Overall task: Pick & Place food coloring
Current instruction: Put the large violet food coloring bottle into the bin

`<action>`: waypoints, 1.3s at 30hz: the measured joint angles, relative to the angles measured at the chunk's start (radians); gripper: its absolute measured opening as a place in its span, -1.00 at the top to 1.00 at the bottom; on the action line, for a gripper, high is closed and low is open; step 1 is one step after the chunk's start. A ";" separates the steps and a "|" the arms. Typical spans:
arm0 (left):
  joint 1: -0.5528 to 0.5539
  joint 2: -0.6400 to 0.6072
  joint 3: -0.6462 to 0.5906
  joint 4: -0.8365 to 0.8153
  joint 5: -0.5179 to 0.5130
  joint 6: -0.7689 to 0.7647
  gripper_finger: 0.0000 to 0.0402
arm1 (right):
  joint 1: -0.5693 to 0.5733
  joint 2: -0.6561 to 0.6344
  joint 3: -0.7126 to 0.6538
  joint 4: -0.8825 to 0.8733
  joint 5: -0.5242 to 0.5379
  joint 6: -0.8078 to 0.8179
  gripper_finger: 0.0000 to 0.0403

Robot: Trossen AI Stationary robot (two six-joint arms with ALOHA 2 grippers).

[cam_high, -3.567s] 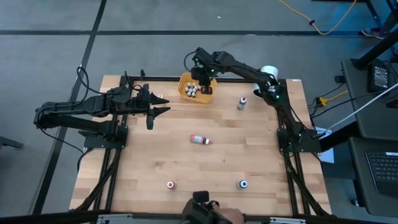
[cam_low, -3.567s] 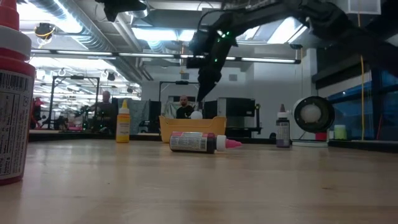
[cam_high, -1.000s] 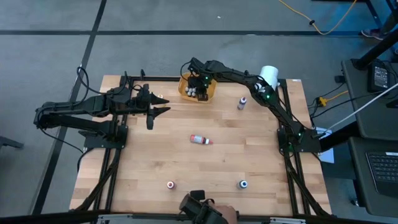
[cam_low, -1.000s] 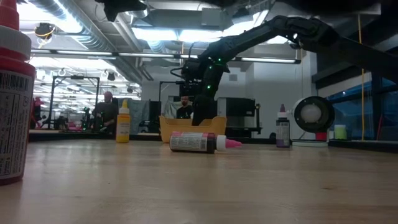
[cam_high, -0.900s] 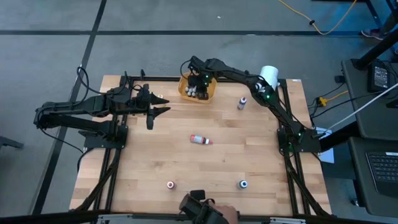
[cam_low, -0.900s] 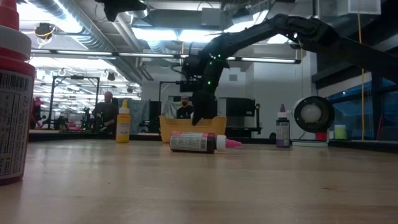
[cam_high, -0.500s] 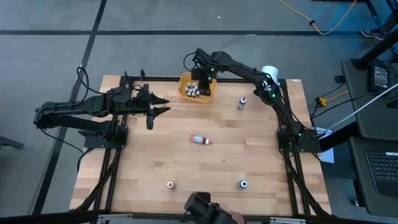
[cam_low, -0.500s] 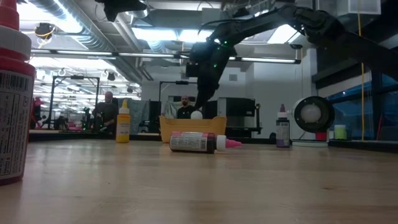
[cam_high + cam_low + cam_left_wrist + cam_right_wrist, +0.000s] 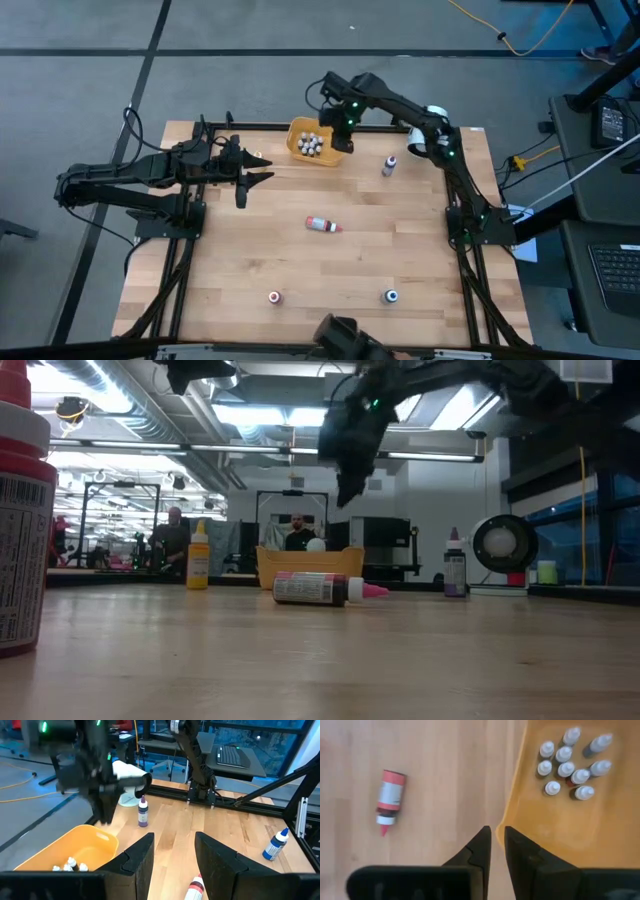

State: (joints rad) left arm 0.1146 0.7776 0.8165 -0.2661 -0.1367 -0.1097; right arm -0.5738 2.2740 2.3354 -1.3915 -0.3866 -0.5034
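Observation:
The orange bowl (image 9: 318, 143) stands at the table's far edge with several tiny food coloring bottles (image 9: 570, 765) upright in it. My right gripper (image 9: 493, 842) hovers above the bowl's right rim (image 9: 343, 135), pointing steeply down, fingers shut with nothing between them. A red-labelled bottle (image 9: 322, 224) lies on its side mid-table. A purple-capped bottle (image 9: 388, 165) stands right of the bowl. My left gripper (image 9: 172, 855) waits open and level at the table's left (image 9: 255, 175), holding nothing.
A blue-topped bottle (image 9: 391, 295) and a red-topped bottle (image 9: 273, 296) stand near the front edge. A yellow bottle (image 9: 199, 557) stands left of the bowl. A white cylinder (image 9: 428, 122) sits at the far right corner. Bare wood lies between the bottles.
My right gripper has risen out of the orange bowl and gone toward the table's right, now hanging above the bowl's right rim and pointing more steeply down. The bottles in the bowl stay where they were.

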 joint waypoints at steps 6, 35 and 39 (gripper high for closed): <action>0.000 0.000 0.000 0.000 0.000 0.000 0.31 | -0.004 -0.183 -0.118 0.019 0.113 0.019 0.79; 0.000 0.000 0.000 0.000 0.000 0.000 0.31 | -0.001 -0.990 -0.677 0.188 0.307 0.286 0.81; 0.000 0.000 0.000 0.000 0.000 0.000 0.31 | -0.005 -0.981 -0.677 0.181 0.307 0.249 0.80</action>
State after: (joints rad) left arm 0.1150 0.7776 0.8165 -0.2661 -0.1364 -0.1100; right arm -0.5792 1.2927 1.6588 -1.2102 -0.0792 -0.2541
